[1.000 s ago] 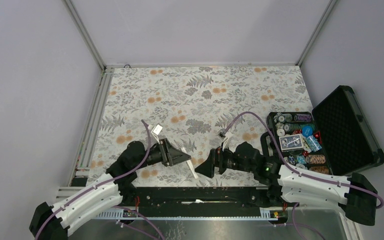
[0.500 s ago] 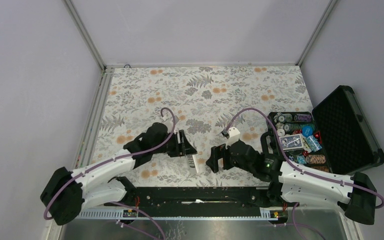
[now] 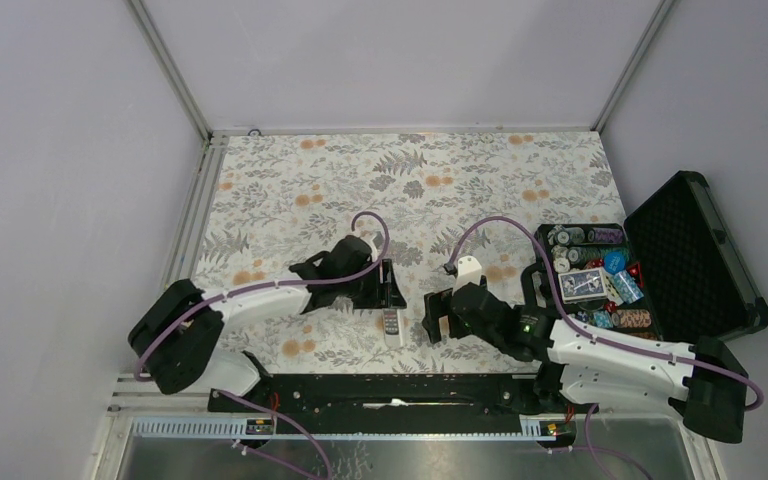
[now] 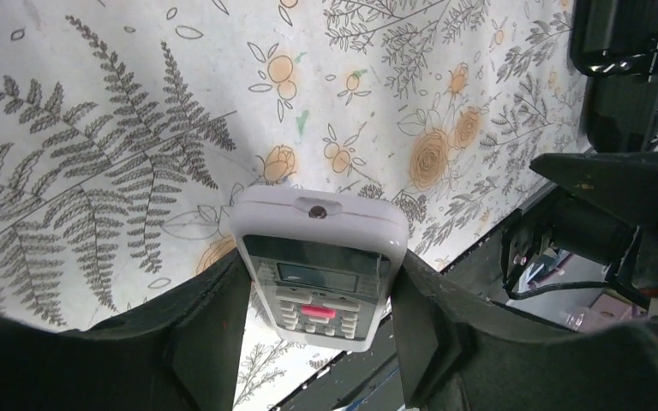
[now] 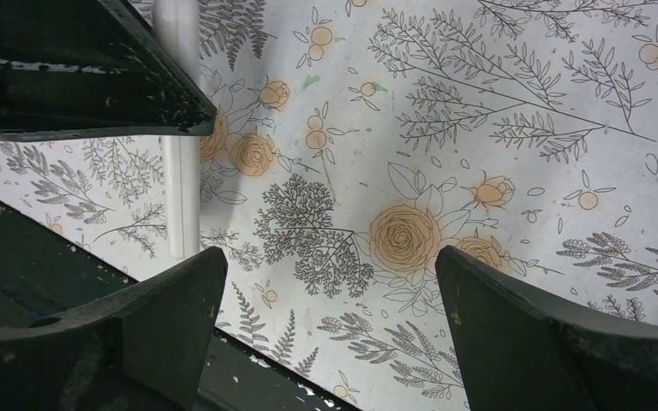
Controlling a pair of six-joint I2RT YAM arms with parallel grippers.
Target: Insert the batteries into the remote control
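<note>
Remote control (image 3: 391,326) is held tilted above the floral desk (image 3: 410,180) in the top external view, one end under the tips of the left end effector (image 3: 391,303). The right end effector (image 3: 430,325) sits low just beside the remote's other long side, apart from it. An open black case (image 3: 695,240) of chips and cards stands to the right of the right end effector, at the desk's edge.

From the left wrist, the remote control (image 4: 315,231) sits between the two fingers (image 4: 210,330) of the left end effector (image 4: 319,270), which is clenched on it, a pad against each long side. Its grey screen and a red button face the camera, and its rounded end points away from the wrist over the desk (image 4: 94,128).

From the right wrist, the right end effector (image 5: 330,257) is released, its fingers (image 5: 497,325) spread wide with only the patterned desk (image 5: 480,103) between them. Beyond its left finger, the remote control (image 5: 180,188) shows as a narrow white strip, partly under the black left end effector (image 5: 86,68).
</note>
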